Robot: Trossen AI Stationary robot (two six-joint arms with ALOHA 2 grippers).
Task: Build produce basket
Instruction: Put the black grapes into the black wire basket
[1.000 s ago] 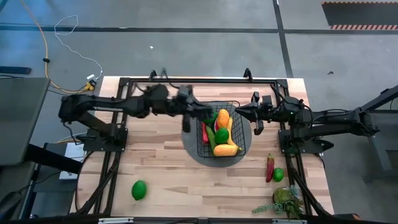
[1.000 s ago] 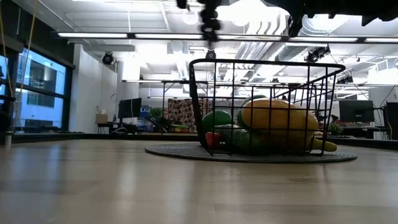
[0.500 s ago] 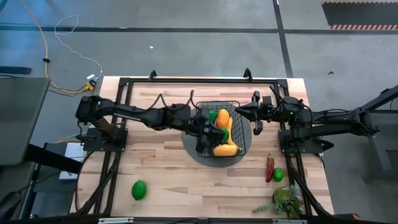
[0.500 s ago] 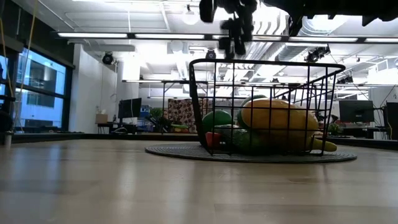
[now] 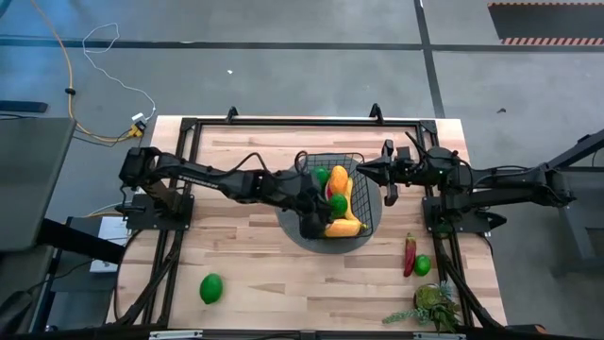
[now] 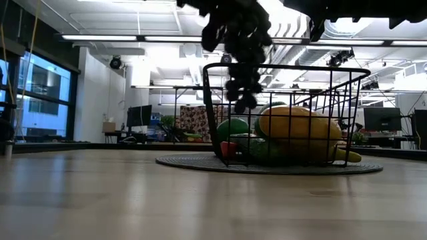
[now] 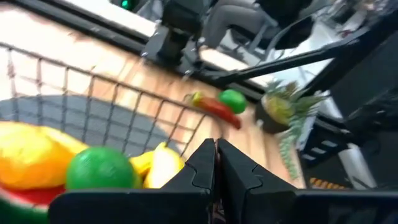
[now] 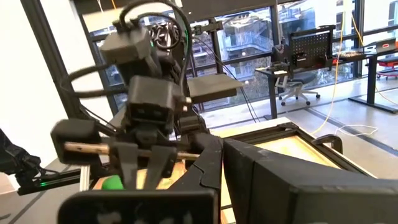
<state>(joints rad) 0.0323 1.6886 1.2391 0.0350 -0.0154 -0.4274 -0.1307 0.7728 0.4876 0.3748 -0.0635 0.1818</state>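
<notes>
Lowering the grapes (image 6: 241, 73) into the basket (image 5: 363, 203) is judged to be the step in hand. The basket stands on a round mat (image 5: 293, 231) at the table's centre, slightly right of the middle. It already holds a yellow fruit (image 5: 342, 227), a green round fruit (image 5: 337, 205) and other produce.

The left gripper (image 5: 310, 210) hangs over the basket's near-left corner. Its fingers (image 7: 202, 163) are pressed together, and the dark bunch dangles from them. In the low view the bunch crosses the top rail at the basket's left side, so part of it appears to lie close to the wire.

- Carry the bunch a little further right, clear of the rim, before descending.
- Aim for the free space left of the yellow fruit.
- Part the fingers only once the bunch rests on the load, since a hanging cluster may swing or catch on the mesh.

The right gripper (image 5: 363, 171) waits with fingers together at the basket's far-right edge. A green fruit (image 5: 210, 288) lies near-left on the table, and a red chili (image 5: 410, 251) and a small green fruit (image 5: 422, 265) lie to the near right.

Compared with a second ago, the left arm has swept from beyond the basket's far-left corner to a point over it, and has dropped lower. The right arm and the basket's contents are unchanged.
</notes>
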